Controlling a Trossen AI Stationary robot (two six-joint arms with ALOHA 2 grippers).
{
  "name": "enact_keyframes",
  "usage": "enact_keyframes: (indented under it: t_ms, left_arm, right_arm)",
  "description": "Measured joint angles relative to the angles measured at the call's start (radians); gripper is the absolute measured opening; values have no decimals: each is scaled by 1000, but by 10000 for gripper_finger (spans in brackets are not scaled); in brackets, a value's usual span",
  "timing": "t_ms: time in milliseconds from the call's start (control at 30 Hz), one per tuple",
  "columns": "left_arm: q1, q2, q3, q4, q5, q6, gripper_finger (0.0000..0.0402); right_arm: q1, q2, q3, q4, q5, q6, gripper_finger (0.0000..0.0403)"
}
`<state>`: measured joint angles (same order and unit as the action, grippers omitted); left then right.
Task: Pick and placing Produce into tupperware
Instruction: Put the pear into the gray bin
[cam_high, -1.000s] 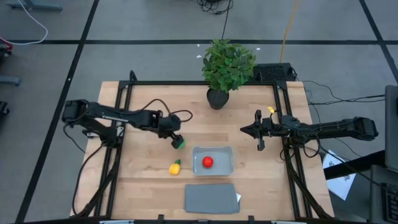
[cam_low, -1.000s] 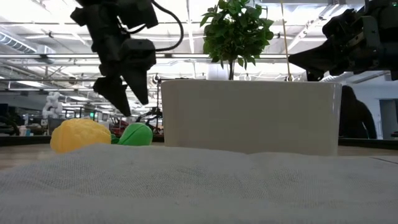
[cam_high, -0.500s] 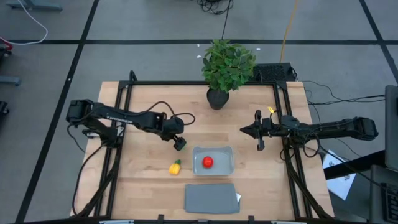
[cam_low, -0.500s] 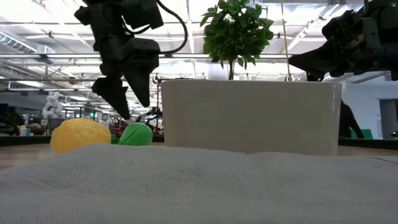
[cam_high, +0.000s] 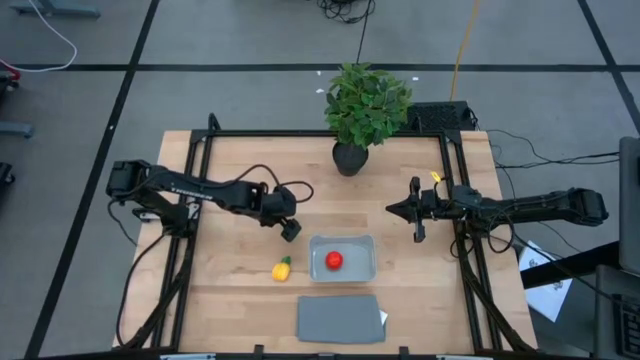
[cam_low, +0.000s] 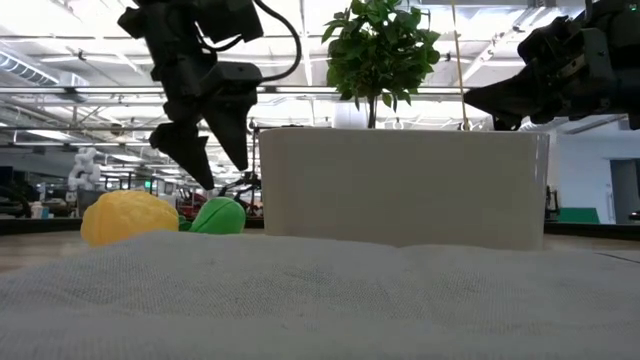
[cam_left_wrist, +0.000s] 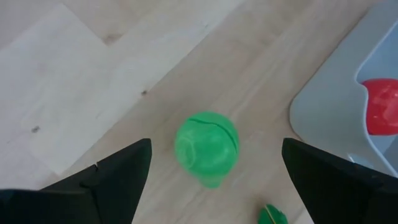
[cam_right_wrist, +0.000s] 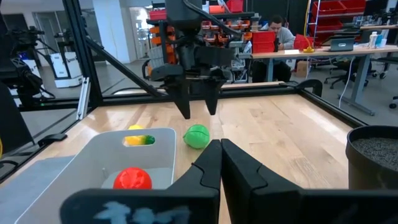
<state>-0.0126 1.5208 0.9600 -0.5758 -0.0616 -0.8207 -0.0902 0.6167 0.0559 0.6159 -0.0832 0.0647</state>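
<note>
You have the tupperware (cam_high: 343, 259) just below centre of the high view, with the round red piece (cam_high: 334, 260) inside it. Left gripper (cam_high: 290, 230) hangs at its upper-left corner, fingers spread wide and empty, directly over the green piece (cam_left_wrist: 206, 148) on the wood. Right gripper (cam_high: 414, 212), centre right, is closed on nothing. Yellow piece (cam_high: 282, 269) lies just left of the tupperware.

Left arm stretched toward table centre, left gripper (cam_low: 213, 160) pointing down, fingers (cam_left_wrist: 112, 180) spread wide, nothing between them. Right arm extended level from right side, right gripper (cam_high: 416, 211) closed, raised, idle.
</note>
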Motion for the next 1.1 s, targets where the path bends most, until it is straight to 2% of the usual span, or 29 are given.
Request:
enact_keyframes:
  t_ms: [267, 567, 1100]
  left_arm:
    - [-28, 0, 0, 0, -1, -29, 367]
    - [-57, 1, 0, 0, -50, -58, 367]
    - [-69, 109, 0, 53, -53, -51, 367]
  right_arm:
    - [0, 0, 0, 0, 0, -1, 0]
    - [0, 0, 0, -8, 0, 0, 0]
    - [0, 0, 0, -9, 0, 1, 0]
